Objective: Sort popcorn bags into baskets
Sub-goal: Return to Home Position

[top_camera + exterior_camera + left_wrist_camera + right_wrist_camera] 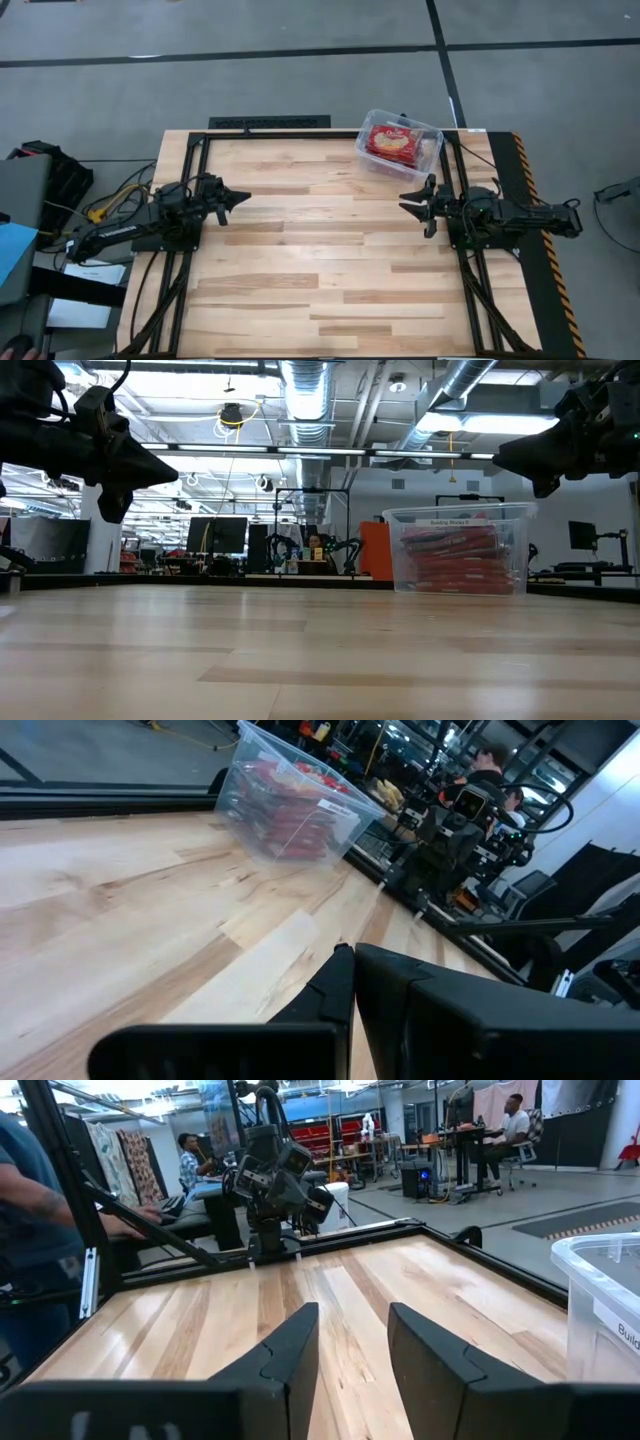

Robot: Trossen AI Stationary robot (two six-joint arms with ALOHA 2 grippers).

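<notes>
The clear plastic tub (437,141) stands on its base at the table's far right; it also shows in the low view (458,520) and the left wrist view (238,792). Red popcorn packets (392,143) lie stacked inside it (458,560). No packet shows on the bare wood. My left gripper (245,197) hovers over the table's left-middle, shut, pointing right (353,958). My right gripper (408,202) hovers at the right-middle, just nearer than the tub, open, pointing left (352,1330). Both are held above the tabletop (165,472) (502,457).
A wide stretch of bare wood (320,230) lies between the two grippers. A dark frame rail (270,122) runs along the far edge. Cables and gear (60,200) sit off the left side. People (40,1200) show in the room behind the table.
</notes>
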